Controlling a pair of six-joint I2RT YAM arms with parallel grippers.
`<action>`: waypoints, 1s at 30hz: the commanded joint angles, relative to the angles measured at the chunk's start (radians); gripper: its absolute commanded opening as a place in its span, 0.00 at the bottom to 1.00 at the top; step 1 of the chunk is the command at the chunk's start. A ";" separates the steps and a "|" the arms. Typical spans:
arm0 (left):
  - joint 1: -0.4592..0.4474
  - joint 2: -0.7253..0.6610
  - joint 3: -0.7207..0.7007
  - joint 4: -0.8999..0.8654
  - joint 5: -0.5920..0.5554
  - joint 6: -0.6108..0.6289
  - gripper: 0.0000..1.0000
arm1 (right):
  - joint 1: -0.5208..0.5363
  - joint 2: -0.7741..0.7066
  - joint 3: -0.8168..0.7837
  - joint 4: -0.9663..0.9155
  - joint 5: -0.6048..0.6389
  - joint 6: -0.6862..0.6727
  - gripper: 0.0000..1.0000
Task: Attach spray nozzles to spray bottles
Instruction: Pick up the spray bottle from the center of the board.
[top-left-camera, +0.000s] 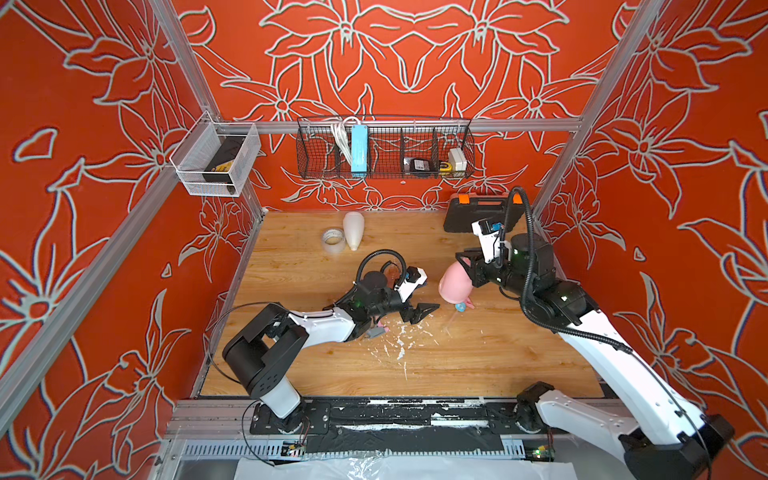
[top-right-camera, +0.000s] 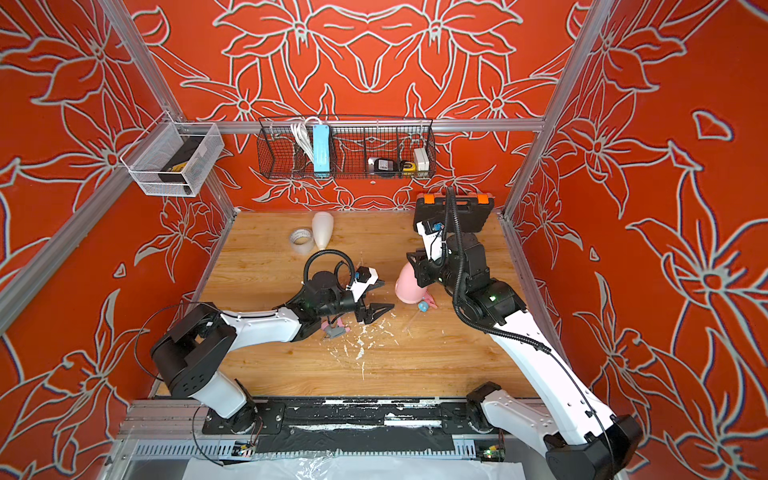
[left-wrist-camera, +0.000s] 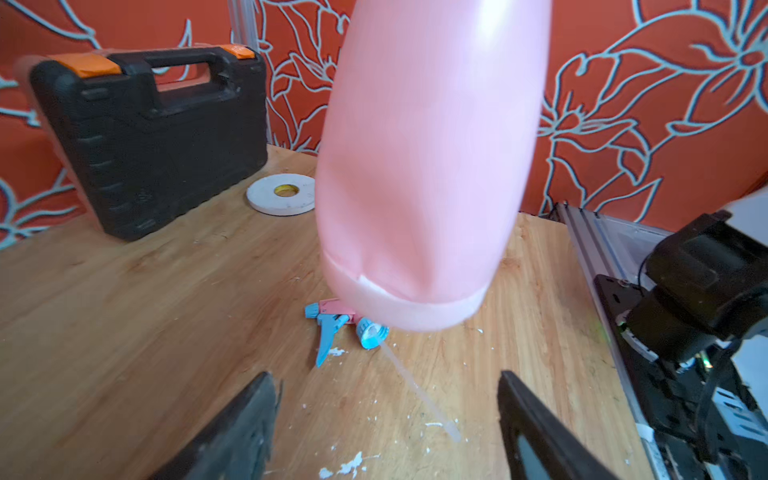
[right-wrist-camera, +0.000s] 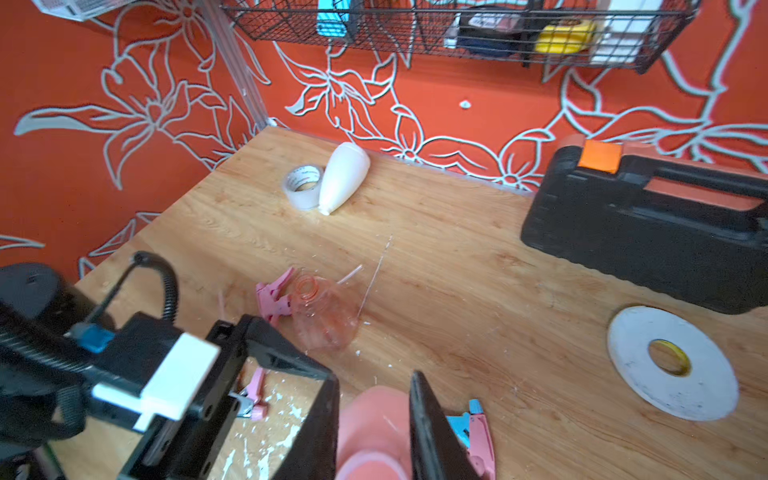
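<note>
My right gripper (top-left-camera: 467, 266) (right-wrist-camera: 374, 380) is shut on the opaque pink spray bottle (top-left-camera: 454, 283) (left-wrist-camera: 424, 166) (right-wrist-camera: 372, 424), which hangs tilted above the table. Under the bottle lies the pink-and-blue spray nozzle (top-left-camera: 462, 306) (left-wrist-camera: 332, 322) (right-wrist-camera: 476, 428), its clear tube (left-wrist-camera: 415, 390) pointing at my left gripper (top-left-camera: 428, 296) (left-wrist-camera: 386, 399). That gripper is open and empty, just left of the bottle. The pink-and-grey nozzle (top-left-camera: 376, 331) (right-wrist-camera: 251, 399) lies beneath the left wrist. The all-pink nozzle (right-wrist-camera: 272, 297) lies against the translucent orange bottle (right-wrist-camera: 326, 318). The cream-white bottle (top-left-camera: 353, 230) (right-wrist-camera: 343, 176) lies at the back.
A clear tape roll (top-left-camera: 333, 240) (right-wrist-camera: 303, 185) touches the cream bottle. A black toolbox (top-left-camera: 478, 212) (left-wrist-camera: 149, 137) stands at the back right, with a flat white tape roll (left-wrist-camera: 282, 193) (right-wrist-camera: 671, 361) in front of it. White flecks (top-left-camera: 401, 338) litter the wooden table (top-left-camera: 478, 365).
</note>
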 joint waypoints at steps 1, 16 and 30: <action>0.003 0.022 0.025 0.061 0.062 0.033 0.81 | 0.003 -0.026 -0.001 -0.009 -0.117 -0.015 0.00; 0.006 0.039 0.041 0.112 0.144 -0.010 0.82 | 0.013 0.004 -0.015 0.092 -0.241 0.032 0.00; 0.006 0.035 0.037 0.119 0.156 -0.018 0.79 | 0.068 0.044 0.005 0.090 -0.207 0.014 0.00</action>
